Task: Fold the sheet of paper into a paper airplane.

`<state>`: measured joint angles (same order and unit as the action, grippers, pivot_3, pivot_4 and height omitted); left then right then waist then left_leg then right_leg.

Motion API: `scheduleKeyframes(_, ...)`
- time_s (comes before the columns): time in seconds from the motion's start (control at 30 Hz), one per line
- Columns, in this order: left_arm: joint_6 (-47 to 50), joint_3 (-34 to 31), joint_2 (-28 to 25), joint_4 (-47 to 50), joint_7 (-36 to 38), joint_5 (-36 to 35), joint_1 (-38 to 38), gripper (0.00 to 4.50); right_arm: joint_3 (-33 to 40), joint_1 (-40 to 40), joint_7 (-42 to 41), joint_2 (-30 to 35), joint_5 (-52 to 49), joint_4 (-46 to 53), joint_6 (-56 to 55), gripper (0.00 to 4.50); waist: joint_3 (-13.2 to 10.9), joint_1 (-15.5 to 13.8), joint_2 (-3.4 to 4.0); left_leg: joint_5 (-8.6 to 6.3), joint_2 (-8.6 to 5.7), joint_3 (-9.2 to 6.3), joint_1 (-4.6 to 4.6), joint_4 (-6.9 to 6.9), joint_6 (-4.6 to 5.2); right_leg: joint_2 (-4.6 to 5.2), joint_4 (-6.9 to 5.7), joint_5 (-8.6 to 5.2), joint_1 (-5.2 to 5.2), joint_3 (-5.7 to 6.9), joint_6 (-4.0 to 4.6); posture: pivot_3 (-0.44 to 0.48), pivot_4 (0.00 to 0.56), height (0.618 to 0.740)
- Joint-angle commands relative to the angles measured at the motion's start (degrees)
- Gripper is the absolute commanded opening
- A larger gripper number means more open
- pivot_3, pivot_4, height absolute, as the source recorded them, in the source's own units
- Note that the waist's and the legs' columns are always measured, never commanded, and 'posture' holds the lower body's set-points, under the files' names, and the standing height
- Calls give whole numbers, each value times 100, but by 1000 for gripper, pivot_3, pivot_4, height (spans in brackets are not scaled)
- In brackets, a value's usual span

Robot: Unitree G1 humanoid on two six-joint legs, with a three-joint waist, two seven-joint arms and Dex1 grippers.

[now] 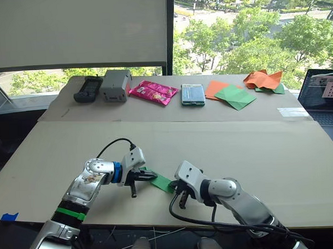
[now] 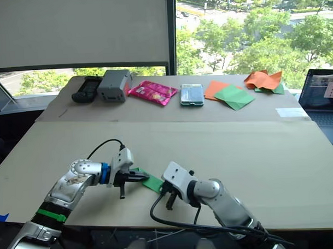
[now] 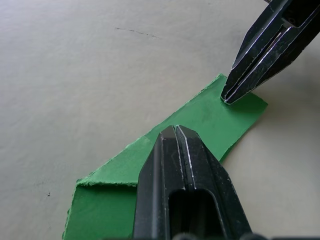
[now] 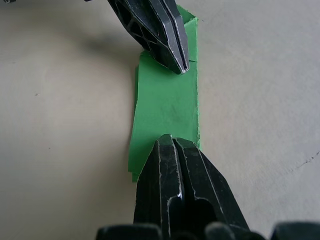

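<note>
Paper airplane (image 1: 161, 182): lying flat as a narrow folded green strip on the near part of the cardboard table (image 1: 222, 150), close to its front edge; layered creases showing at the end under the left gripper.
Left gripper (image 3: 175, 131): pressing down on the paper airplane with fingers closed tip to tip; tips sitting mid-strip, just inside the long edge.
Right gripper (image 4: 171, 139): pressing down on the opposite end of the paper airplane, fingers likewise brought together; tips resting at the short edge of the strip.
Gripper spacing: facing each other along the paper airplane, tips apart, bare green showing between them.
Edges of paper airplane: long edges running roughly straight, slightly ragged; one corner beside the left gripper showing a folded flap.
Open room: lying bare beyond the paper airplane, to its left and to its right across the wide middle band of the table.
Far row, well beyond the paper airplane: black device (image 1: 87, 88), grey box (image 1: 116, 85), pink packet (image 1: 153, 92), small flat plastic case, flat orange paper (image 1: 215, 89), darker green square (image 1: 235, 96), crumpled orange paper (image 1: 263, 79), all lining up along the far edge.
Laptop (image 1: 323, 97): standing off the right edge of the table, well away from the paper airplane.
</note>
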<state>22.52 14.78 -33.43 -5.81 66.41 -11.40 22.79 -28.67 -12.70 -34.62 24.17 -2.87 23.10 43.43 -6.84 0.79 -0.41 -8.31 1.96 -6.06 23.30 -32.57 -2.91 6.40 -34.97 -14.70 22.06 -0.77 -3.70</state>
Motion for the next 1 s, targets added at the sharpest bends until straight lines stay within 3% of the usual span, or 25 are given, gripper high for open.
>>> scheduleKeyframes(0.03,-162,51,55,-89,10,76,131,0,-151,148,88,96,147,-375,354,22,0,0,0,0,0,0,0,0,0,0,0,0,0,0,0,0,150,720)
scheduleKeyframes(0.33,-616,269,305,-917,28,396,397,0,-182,201,130,155,129,-236,461,22,3,-8,-4,0,-1,0,0,0,0,1,2,0,-1,0,0,0,150,720)
scheduleKeyframes(1.0,-1179,400,-55,-1424,218,694,212,0,-199,115,260,150,91,-160,697,22,20,4,-4,-1,1,0,-5,4,-1,1,2,0,-1,0,0,0,150,720)
